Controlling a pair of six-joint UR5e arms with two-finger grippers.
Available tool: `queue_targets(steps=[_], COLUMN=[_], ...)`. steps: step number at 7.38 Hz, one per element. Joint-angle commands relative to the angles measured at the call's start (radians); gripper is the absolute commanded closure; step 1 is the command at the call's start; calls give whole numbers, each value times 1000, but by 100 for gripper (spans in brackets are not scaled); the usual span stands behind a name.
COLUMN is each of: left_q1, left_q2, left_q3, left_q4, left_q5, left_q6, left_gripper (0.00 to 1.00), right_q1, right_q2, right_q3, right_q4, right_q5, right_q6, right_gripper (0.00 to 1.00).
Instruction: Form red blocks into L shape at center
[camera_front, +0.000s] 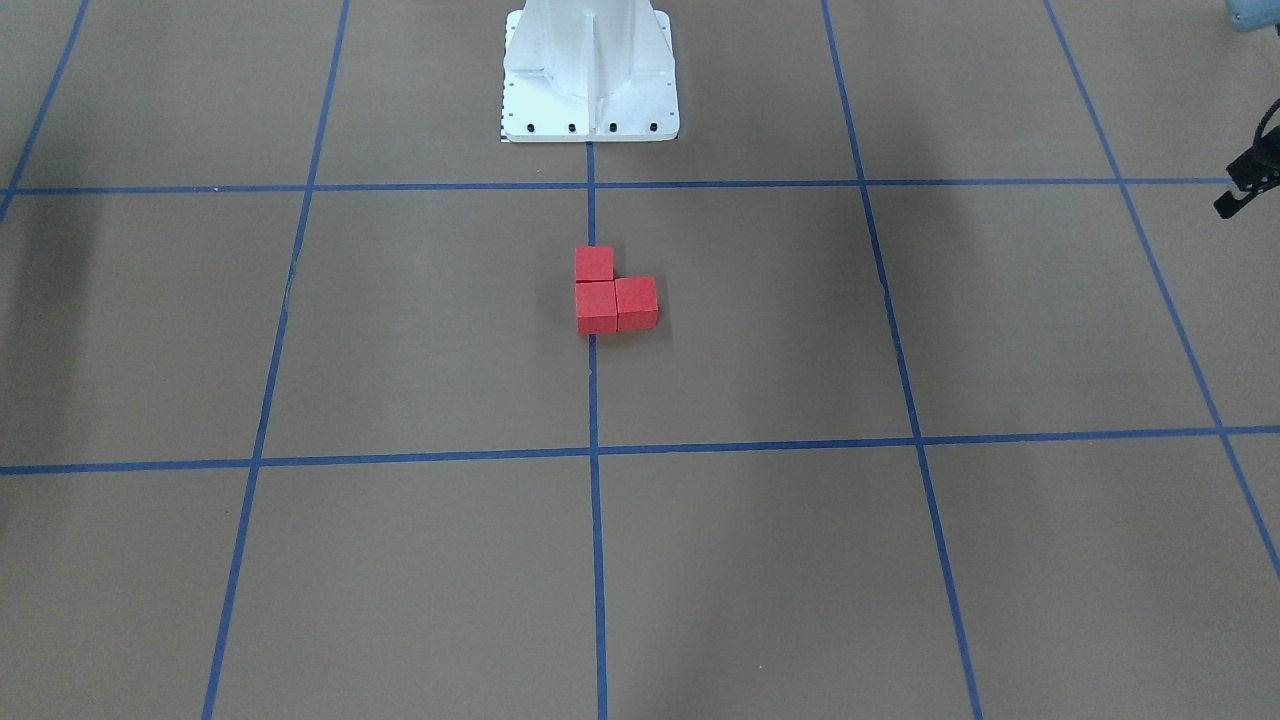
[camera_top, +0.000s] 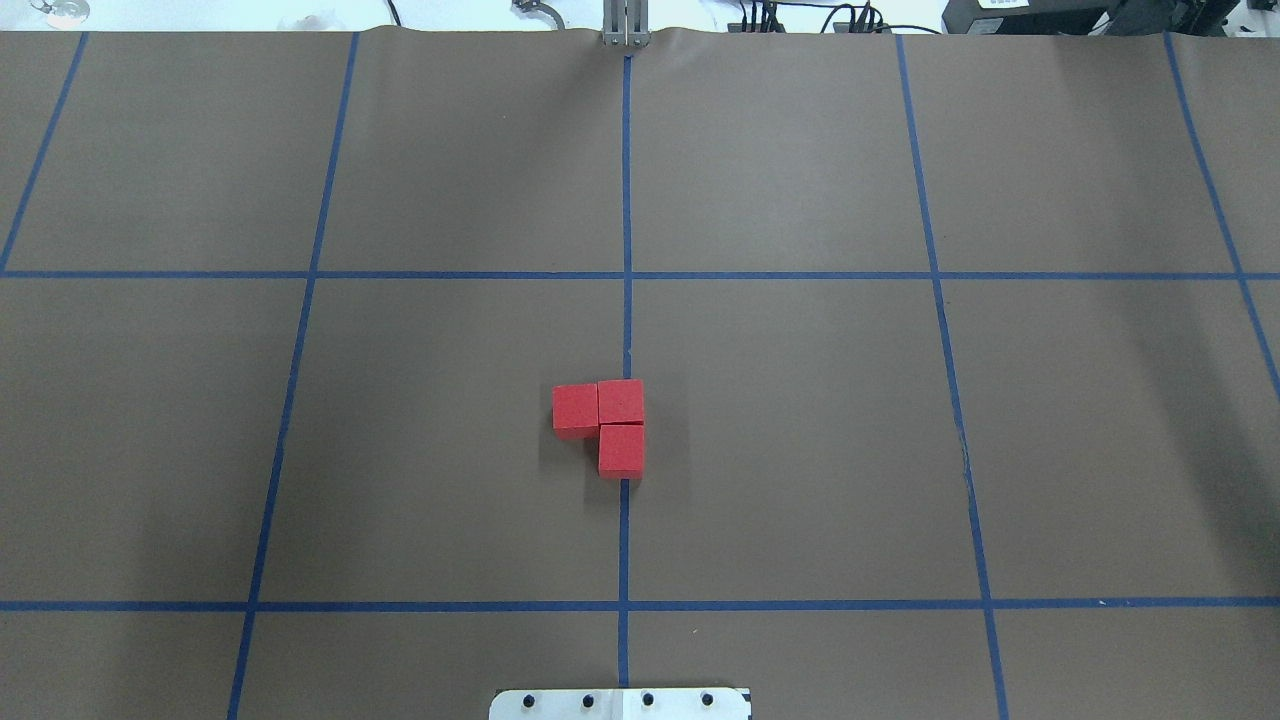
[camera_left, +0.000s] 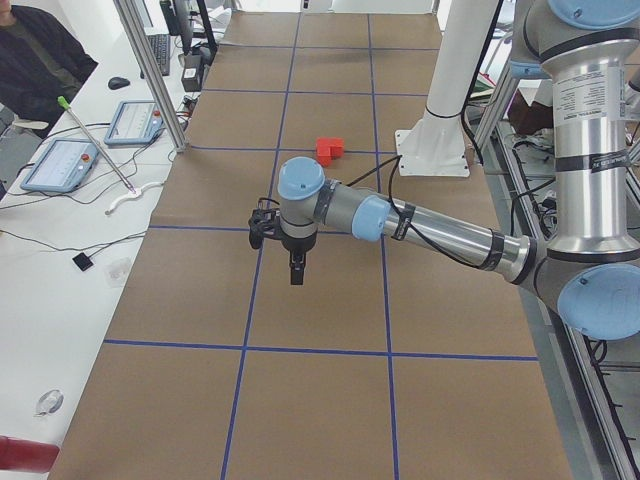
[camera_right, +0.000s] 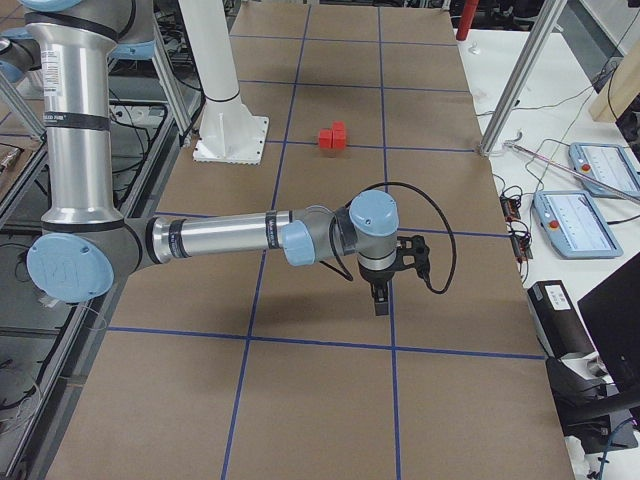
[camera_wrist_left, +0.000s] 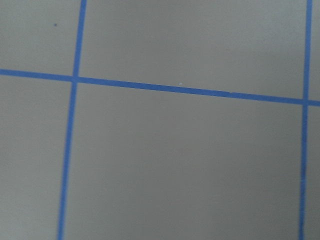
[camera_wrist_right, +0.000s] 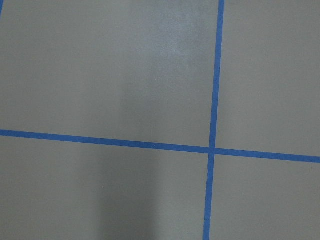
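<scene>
Three red blocks touch one another in an L shape on the brown surface, astride the central blue tape line (camera_top: 625, 330). One block (camera_top: 621, 401) forms the corner, a second (camera_top: 575, 410) lies to its left and a third (camera_top: 621, 450) nearer the robot. The same cluster (camera_front: 612, 297) shows in the front view, small (camera_left: 329, 150) in the left side view and far off (camera_right: 333, 136) in the right side view. My left gripper (camera_left: 296, 272) hangs above the paper well away from the blocks. My right gripper (camera_right: 381, 303) hovers likewise at the other end. I cannot tell whether either is open or shut.
The white metal base (camera_front: 590, 100) stands just behind the blocks on the robot's side. A black part of the left arm (camera_front: 1245, 185) pokes in at the front view's right edge. A seated person (camera_left: 35, 60), control tablets (camera_left: 60, 165) and aluminium posts (camera_right: 515, 85) line the far table edge.
</scene>
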Motion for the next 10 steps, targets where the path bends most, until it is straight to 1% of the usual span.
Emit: queue_targets(steps=[1,2,3,4,6,8,10], left_q1=[-95,-95,-95,-95,-95,-95,-94], left_q2=[1,1,-2,-2,-2,-4,-11], left_q3=[95,100,83,79,77,76,60], left_q4=[0,-1,3,2,2,2,2], left_q5=[-11,-11,-12,-11,-12,-26,-24], left_q6=[263,265,255,255,255,255,256], left_gripper=[0,0,0,0,0,0,0], right_q1=[39,58,60,63,63,63,62], right_q2=[9,44,63,71,65,42,48], right_q3=[-3,-3,0,4,15,10,7], right_q4=[-82,-140,-185,-206,-199,-194,-191], right_q5=[22,25,27,31,25,-19,-19], right_q6=[-98,-131,-157,-157,-159,-160,-148], right_gripper=[0,0,0,0,0,0,0])
